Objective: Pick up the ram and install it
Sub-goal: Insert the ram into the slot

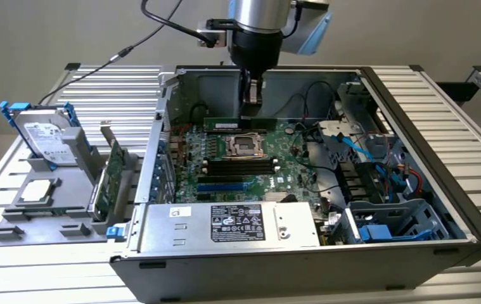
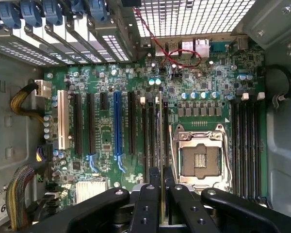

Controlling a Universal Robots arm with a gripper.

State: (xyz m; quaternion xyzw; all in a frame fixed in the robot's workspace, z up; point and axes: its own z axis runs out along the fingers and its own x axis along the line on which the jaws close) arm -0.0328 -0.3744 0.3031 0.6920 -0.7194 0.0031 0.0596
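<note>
My gripper [image 1: 253,111] reaches down into the open computer case [image 1: 443,190] and is shut on the ram [image 1: 225,121], a thin green stick held level above the motherboard [image 1: 291,158], just behind the CPU socket [image 1: 244,145]. In the wrist view the ram [image 2: 161,196] is seen edge-on between the black fingers [image 2: 148,194] of the gripper [image 2: 161,171]. It hangs over the memory slots [image 2: 153,131] beside the CPU socket [image 2: 200,158]. A second bank of memory slots [image 2: 247,145] lies on the socket's other side.
Outside the case, at the exterior view's left, a grey holder [image 1: 42,221] carries a silver hard drive with blue rails [image 1: 45,136] and a wider green expansion card [image 1: 109,177]. Inside the case are the power supply [image 1: 232,223], blue cables [image 1: 350,142] and a drive cage [image 1: 392,221].
</note>
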